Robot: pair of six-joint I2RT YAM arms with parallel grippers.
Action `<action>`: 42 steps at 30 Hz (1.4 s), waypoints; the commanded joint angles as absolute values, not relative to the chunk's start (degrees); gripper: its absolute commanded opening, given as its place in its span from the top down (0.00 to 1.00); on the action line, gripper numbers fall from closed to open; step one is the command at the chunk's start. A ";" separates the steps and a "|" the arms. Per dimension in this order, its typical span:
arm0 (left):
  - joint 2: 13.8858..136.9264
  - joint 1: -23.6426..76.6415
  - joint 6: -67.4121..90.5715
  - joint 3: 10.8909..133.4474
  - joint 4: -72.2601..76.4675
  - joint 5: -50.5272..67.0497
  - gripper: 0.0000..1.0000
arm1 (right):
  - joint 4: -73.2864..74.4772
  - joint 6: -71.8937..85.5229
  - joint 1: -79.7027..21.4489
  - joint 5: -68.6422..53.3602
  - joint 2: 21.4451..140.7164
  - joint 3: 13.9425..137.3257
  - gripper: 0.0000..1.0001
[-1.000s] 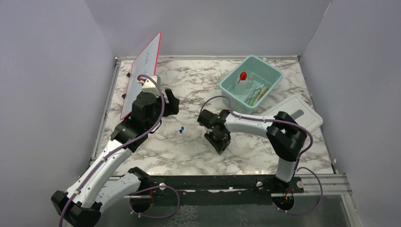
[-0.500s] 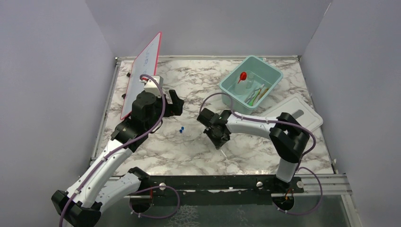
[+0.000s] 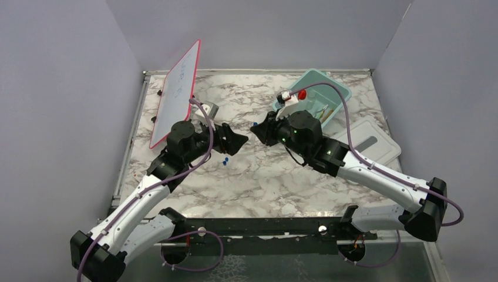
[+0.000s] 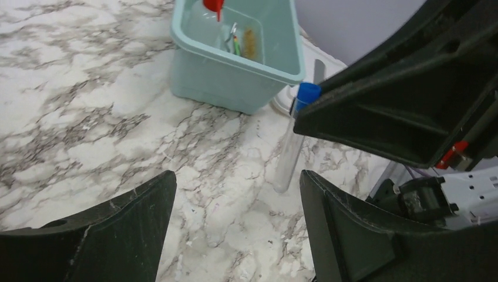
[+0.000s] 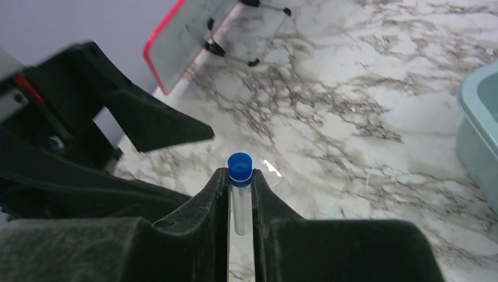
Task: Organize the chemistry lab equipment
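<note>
Right pincer [image 3: 256, 130] clamps blue-capped tube [image 5: 239, 202], cap poking just past its tips. Left pincer [image 3: 239, 141] wide, facing it, tips near. Likely handover: close left on clear body first, then release right. Teal tub [image 4: 235, 56] sits behind the holding pincer.

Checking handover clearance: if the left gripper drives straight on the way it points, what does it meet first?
Likely the blue-capped tube clamped in the right gripper, which faces the left gripper close ahead; the teal tub lies farther back. Depth is hard to judge.
</note>
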State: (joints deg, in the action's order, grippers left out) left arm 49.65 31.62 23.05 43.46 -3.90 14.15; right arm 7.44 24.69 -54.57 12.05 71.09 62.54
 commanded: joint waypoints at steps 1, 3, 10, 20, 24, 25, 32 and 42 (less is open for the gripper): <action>49.68 31.55 22.76 41.88 8.73 27.54 0.23 | -3.72 28.86 -54.67 9.81 69.64 61.80 0.86; 50.09 31.63 23.07 41.54 10.21 28.95 0.29 | -4.63 30.01 -54.66 8.55 69.25 62.09 0.86; 50.24 31.97 20.77 38.80 15.57 30.77 0.58 | -4.82 31.01 -54.62 4.33 69.11 63.39 0.85; 48.21 32.00 3.25 37.29 15.84 30.67 0.93 | 3.95 30.20 -54.63 0.46 69.34 67.56 0.76; 47.06 32.01 -6.47 37.43 12.00 31.38 0.94 | 13.78 31.81 -54.58 4.72 71.24 72.85 0.57; 46.78 32.06 -8.53 37.56 11.22 31.37 0.94 | 16.99 32.22 -54.49 5.60 72.21 75.03 0.57; 46.37 32.01 -13.40 37.58 9.91 32.78 0.95 | 34.53 31.82 -54.16 3.02 80.01 88.34 0.54; 46.03 32.04 -13.13 36.99 10.29 31.27 0.95 | 37.25 31.86 -54.01 -1.82 82.99 92.37 0.64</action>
